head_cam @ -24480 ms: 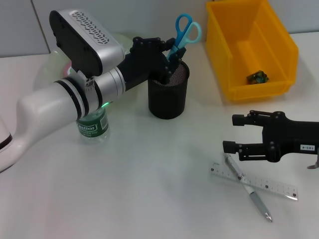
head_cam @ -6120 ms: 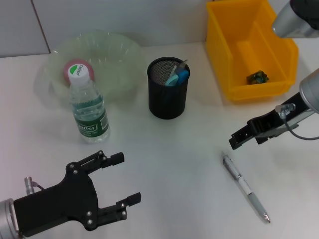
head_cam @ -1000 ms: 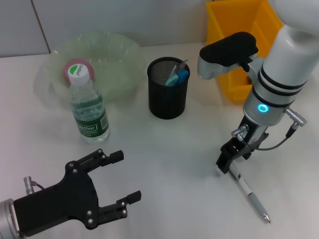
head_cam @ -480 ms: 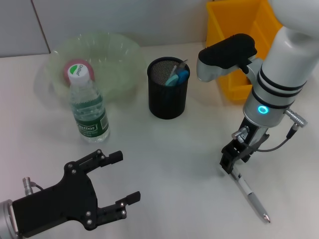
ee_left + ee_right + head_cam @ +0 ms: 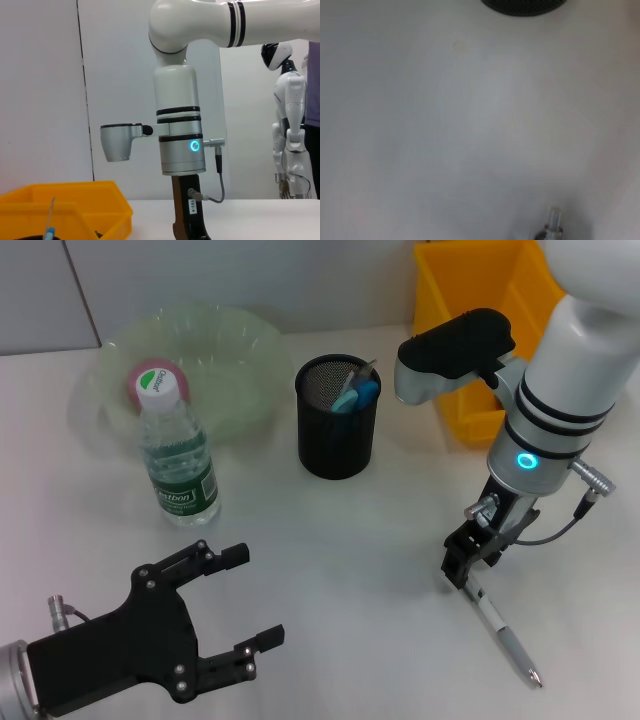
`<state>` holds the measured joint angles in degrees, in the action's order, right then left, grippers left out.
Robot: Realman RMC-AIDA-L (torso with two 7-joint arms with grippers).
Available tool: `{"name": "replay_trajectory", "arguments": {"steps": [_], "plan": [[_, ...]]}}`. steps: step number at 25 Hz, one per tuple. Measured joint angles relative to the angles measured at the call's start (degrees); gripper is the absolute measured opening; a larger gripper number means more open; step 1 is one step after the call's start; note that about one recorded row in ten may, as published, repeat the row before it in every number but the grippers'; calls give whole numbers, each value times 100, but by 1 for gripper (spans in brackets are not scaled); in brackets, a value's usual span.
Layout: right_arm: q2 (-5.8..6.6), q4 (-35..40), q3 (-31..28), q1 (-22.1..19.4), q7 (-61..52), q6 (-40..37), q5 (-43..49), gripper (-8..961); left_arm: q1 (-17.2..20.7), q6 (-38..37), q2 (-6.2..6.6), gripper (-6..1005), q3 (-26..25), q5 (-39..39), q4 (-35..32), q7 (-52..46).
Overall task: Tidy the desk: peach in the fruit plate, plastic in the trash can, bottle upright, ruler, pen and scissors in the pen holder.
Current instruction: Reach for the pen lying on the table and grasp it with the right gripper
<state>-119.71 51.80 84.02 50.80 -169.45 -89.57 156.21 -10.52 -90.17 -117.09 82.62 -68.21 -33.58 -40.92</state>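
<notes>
I am holding the right pincer (image 5: 463, 562) straight down over the upper end of the silver ballpoint pen (image 5: 497, 625), which is lying on the white tabletop (image 5: 340, 570) near its right edge. The arm is standing vertical so the fingers can straddle the thin barrel from above. I cannot tell from the head view whether the fingers are apart or clamped on the barrel. The right wrist view is showing only the clicker end of the pen at its margin.

The black mesh pen holder (image 5: 338, 418) is standing near the middle of the far half of the tabletop. It is already carrying the blue-handled scissors (image 5: 356, 395) and a clear strip that I judge to be the ruler. The pen is therefore the last item outstanding.

The clear water bottle with the green label (image 5: 177, 467) is standing upright just in front of the pale green fruit plate (image 5: 240, 370), which is holding the pink peach (image 5: 148, 373). The yellow plastic bin (image 5: 500, 335) at the far right corner is holding a small dark scrap.

I am keeping the left pincer (image 5: 248, 605) parked at the near left edge, fingers apart, clear of the right arm's path.
</notes>
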Motion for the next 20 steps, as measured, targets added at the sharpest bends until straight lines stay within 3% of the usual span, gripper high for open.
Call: {"name": "replay_trajectory", "arguments": {"steps": [4, 12, 20], "plan": [[0, -3, 0, 0, 0, -3, -13, 493, -6, 0, -3, 796, 0, 0, 0, 7], [0, -136, 0, 52, 0, 9, -22, 393, -7, 0, -7, 796, 0, 0, 0, 11], [0, -147, 0, 53, 1, 40, -29, 392, -28, 0, -7, 796, 0, 1, 0, 14]]}}
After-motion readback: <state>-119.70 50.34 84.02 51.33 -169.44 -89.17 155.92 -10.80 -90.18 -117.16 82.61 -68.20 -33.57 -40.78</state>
